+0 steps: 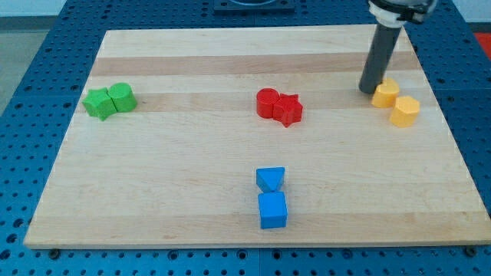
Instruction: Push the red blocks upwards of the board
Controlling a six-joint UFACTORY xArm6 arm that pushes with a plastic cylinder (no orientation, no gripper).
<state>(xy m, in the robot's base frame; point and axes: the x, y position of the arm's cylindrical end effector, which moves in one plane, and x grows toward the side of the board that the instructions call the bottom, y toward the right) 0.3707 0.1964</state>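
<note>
Two red blocks sit touching near the board's middle: a red cylinder [267, 103] on the left and a red star-shaped block [289, 110] on the right. My tip [369, 89] is at the view's upper right, far to the right of the red blocks and slightly above their level. It stands just left of a yellow block [386, 93], close to it or touching it.
A second yellow block [405, 110] lies below-right of the first. Two green blocks [98, 103] [121, 97] sit together at the left. A blue triangular block [270, 179] and a blue cube [272, 210] lie near the bottom middle. The wooden board [192, 161] rests on a blue pegboard table.
</note>
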